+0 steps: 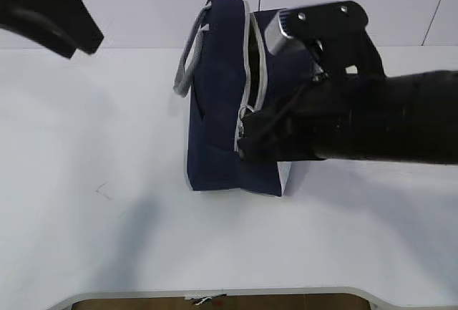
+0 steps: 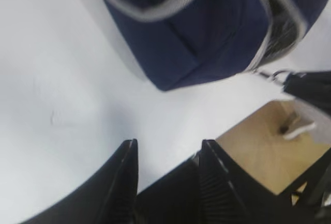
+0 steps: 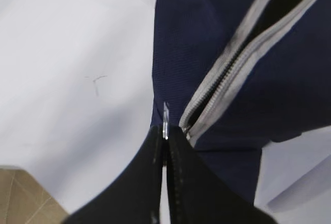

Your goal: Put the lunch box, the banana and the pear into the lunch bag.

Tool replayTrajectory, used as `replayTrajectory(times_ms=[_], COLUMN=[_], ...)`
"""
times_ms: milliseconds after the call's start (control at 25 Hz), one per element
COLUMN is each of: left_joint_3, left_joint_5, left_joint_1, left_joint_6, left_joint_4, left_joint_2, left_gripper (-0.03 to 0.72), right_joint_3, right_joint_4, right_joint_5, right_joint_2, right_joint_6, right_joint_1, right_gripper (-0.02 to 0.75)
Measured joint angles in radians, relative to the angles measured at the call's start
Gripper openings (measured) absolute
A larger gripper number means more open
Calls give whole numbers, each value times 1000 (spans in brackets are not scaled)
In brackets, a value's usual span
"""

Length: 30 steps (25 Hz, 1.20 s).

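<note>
The navy-blue lunch bag (image 1: pixel 218 102) lies on the white table with its grey zipper trim (image 3: pixel 232 74) running along its top; the zipper is partly open. It also shows in the left wrist view (image 2: pixel 207 32). My right gripper (image 3: pixel 165 131) is shut on the metal ring zipper pull (image 3: pixel 165 118) at the lower end of the zipper, near the bag's front corner (image 1: pixel 247 127). My left gripper (image 2: pixel 168 149) is open and empty, held above the table left of the bag. The lunch box, banana and pear are out of view.
The bag's grey webbing handle (image 1: pixel 187 63) sticks out to the left. The table's front edge (image 1: pixel 215 294) runs along the bottom. A floor area (image 2: pixel 269 146) shows past the table edge in the left wrist view.
</note>
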Motion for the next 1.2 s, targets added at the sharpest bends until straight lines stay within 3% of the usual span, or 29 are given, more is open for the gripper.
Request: replayTrajectory(times_ms=[400,760,1040,1200], left_joint_3=[192,300,330,330], left_joint_5=[-12,-163,-321,-384], left_joint_1=[-2,-60,-142,-157], left_joint_6=[102,253,280,296], left_joint_4=[13,-9,-38,-47], left_joint_2=[0,0,2,32], left_gripper=[290,290,416,433], right_joint_3=[-284,-462,-614,-682], right_joint_4=[-26,-41,-47,-49], right_joint_5=[389,590,750,797], right_joint_2=[0,73,154,201], right_joint_6=[-9,-9,-9,-9], right_joint_1=[0,0,0,0], right_gripper=[13,13,13,13])
